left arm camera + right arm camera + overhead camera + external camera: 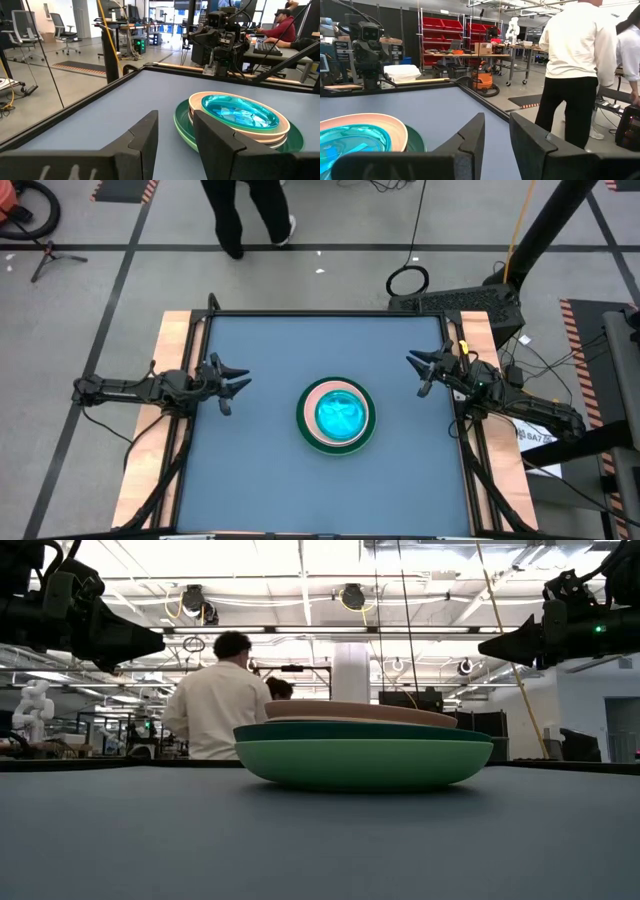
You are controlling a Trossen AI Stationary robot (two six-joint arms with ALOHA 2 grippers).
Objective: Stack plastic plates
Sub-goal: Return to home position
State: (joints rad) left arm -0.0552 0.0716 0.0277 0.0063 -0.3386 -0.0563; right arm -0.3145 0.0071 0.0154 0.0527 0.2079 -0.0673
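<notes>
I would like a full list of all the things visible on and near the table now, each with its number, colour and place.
cyan plate: one, translucent cyan, top of the stack at the table's centre
pink plate: one, pink, under the cyan one
dark green plate: one, dark green, lower in the stack
light green plate: one, light green, bottom, on the table
table: one, blue-grey top
people: two, one in a white top, beyond the table
left claw: one, dark, open, left side
right claw: one, dark, open, right side

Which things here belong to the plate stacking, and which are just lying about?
Job: cyan plate on top, pink plate below, green plates at the bottom, one stack on the table; left gripper and right gripper, both open, clear of it.
Lying about: people beyond it, cable loop on the floor, orange vacuum.
</notes>
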